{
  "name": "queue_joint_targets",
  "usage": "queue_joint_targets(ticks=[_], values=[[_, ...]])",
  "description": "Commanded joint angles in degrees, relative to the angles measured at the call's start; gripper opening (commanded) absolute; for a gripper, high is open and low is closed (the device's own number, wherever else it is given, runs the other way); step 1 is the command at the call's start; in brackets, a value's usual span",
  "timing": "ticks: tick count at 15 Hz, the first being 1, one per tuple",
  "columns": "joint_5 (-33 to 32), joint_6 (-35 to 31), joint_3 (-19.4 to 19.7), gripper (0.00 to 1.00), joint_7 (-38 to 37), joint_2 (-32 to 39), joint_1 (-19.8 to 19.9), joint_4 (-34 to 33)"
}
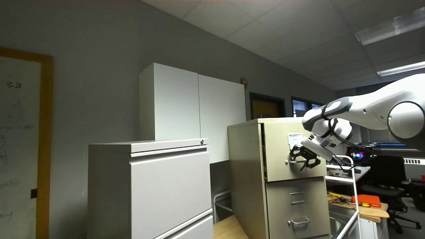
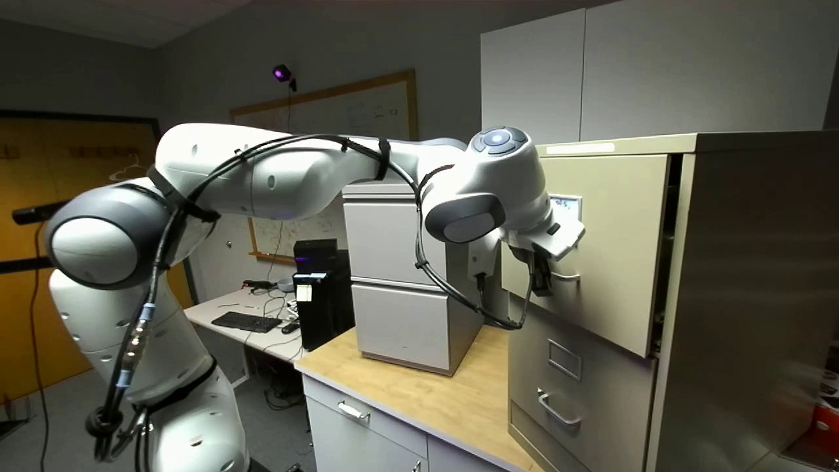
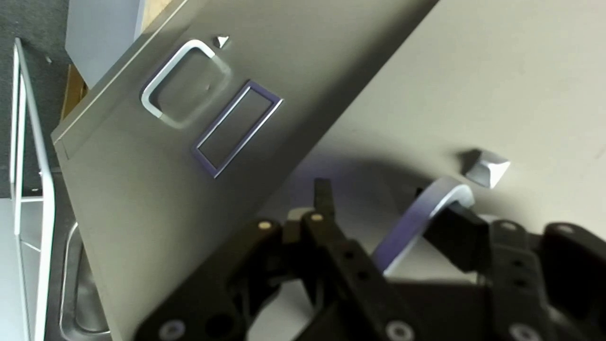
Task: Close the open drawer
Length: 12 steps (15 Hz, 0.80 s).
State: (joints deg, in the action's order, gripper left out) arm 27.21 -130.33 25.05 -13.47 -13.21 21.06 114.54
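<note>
Top drawer (image 1: 279, 146), uppermost in the filing cabinet (image 1: 249, 172), stands slightly out from it. End effector (image 3: 376, 199) parted; handle (image 3: 412, 227) lies between its fingers (image 3: 324, 196), no clamp shown. Judged rigid sheet metal, smooth, weighty if filled; hold by the handle or push squarely beside it. Side edge (image 2: 655, 262): dark gap (image 2: 674, 176) to the cabinet frame, likely pinch point. Beyond, bench (image 2: 426, 393) one side of the cabinet, white rail (image 1: 338, 179) the other; withdrawal room appears in front of it.
</note>
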Motion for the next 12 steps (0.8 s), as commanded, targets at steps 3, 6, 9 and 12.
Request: queue_joint_targets(ticks=[3, 6, 9, 12], values=[[-9.5, 0.9, -6.0, 0.75, -6.4, -4.9, -0.2, 0.9], [-8.0, 6.1, -5.2, 0.75, -5.1, -4.1, -0.9, -0.1], [-8.8, -0.1, -2.8, 0.75, -3.5, -1.3, 0.3, 0.0], [-9.7, -0.5, -2.6, 0.50, -4.2, -0.9, 0.7, -0.3]])
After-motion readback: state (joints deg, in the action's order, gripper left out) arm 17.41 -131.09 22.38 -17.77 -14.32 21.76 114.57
